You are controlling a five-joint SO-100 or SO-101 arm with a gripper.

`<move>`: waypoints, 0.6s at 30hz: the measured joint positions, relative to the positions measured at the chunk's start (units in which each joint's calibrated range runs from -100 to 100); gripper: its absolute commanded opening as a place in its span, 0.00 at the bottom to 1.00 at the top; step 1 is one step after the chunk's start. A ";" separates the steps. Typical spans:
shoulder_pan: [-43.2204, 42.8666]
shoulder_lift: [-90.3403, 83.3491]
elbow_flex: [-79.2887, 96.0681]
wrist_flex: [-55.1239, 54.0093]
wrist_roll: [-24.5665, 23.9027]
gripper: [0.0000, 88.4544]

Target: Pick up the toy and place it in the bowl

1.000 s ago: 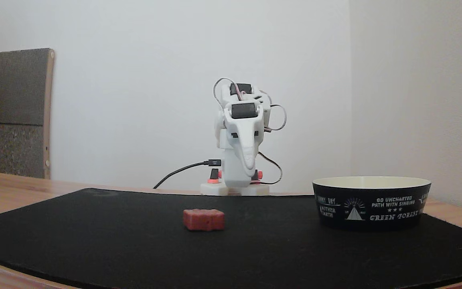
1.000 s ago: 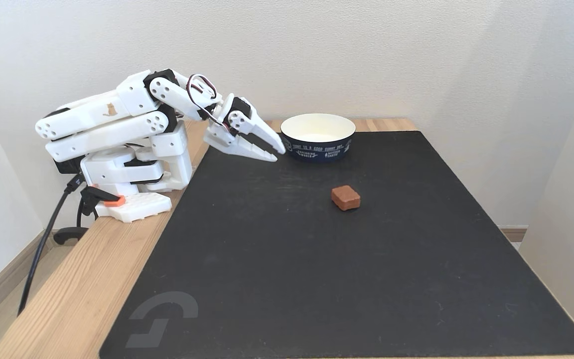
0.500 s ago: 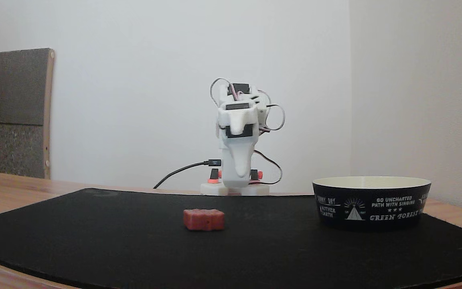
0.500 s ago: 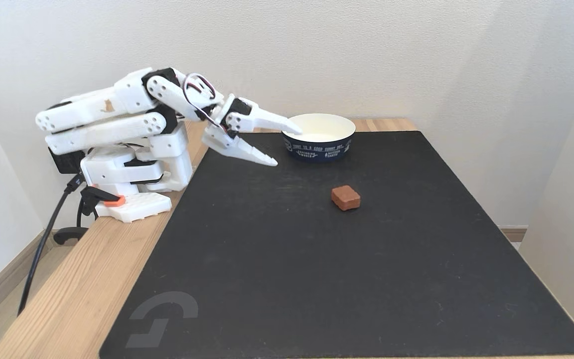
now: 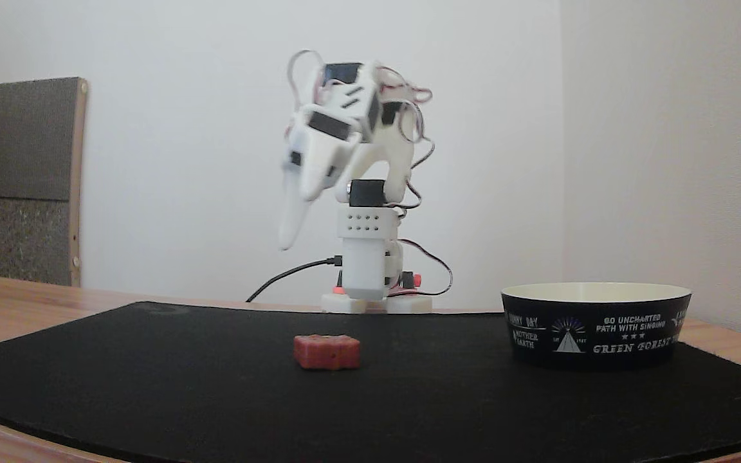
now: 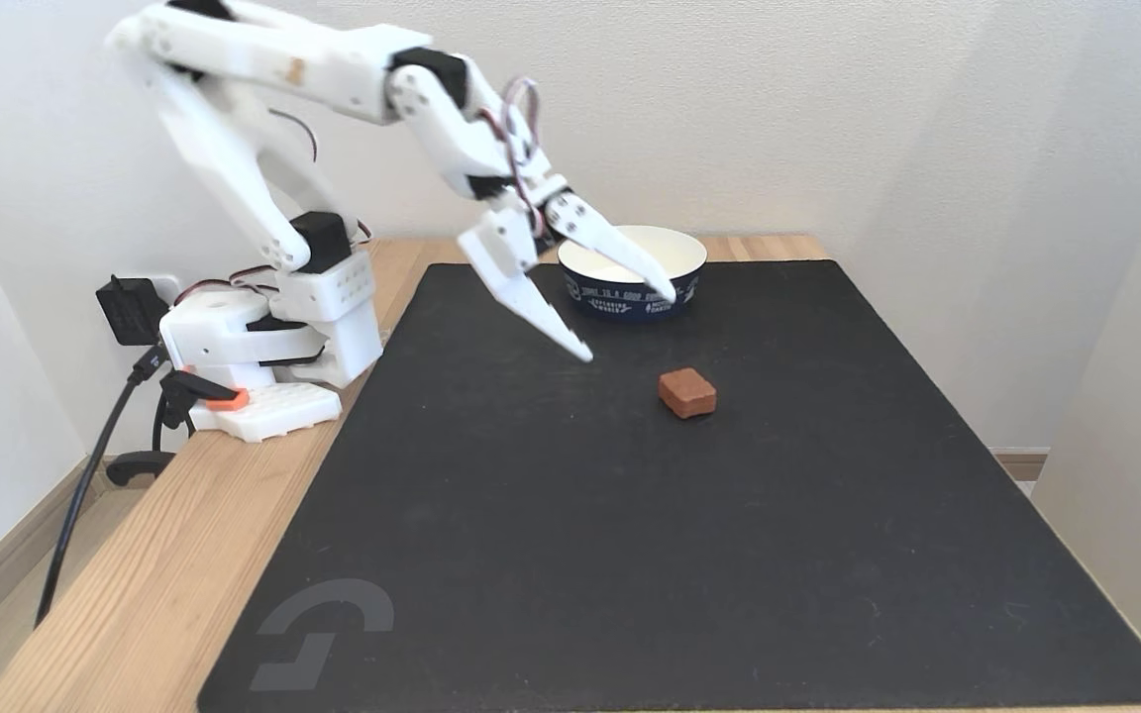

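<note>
In a fixed view from low in front, the toy [image 5: 327, 352] lies on the black mat [image 5: 152, 386], well apart from the bowl [image 5: 595, 325]. The arm is raised; here I cannot tell how the fingers [image 5: 290, 215] stand.

In a fixed view from above, the fingers [image 6: 551, 322] are wide open and hold nothing, above the mat between bowl [image 6: 633, 293] and toy [image 6: 687, 392]. I think one tip may push the small toy aside if the descent is off-centre.

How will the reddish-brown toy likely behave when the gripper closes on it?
The toy looks blocky with flat faces, so it probably won't roll. It sits low and wide on the mat, so tipping seems unlikely. It looks stiff, though that cannot be confirmed.
</note>
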 measured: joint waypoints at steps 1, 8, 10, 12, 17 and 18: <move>-0.50 2.66 -1.79 0.84 0.10 0.35; -0.67 23.48 -31.55 20.01 -0.46 0.35; -2.08 32.14 -43.46 26.17 -0.46 0.35; -2.50 36.55 -49.60 29.89 -0.67 0.35; -4.00 48.96 -63.11 32.42 0.57 0.35; -4.24 50.87 -64.43 32.33 0.98 0.35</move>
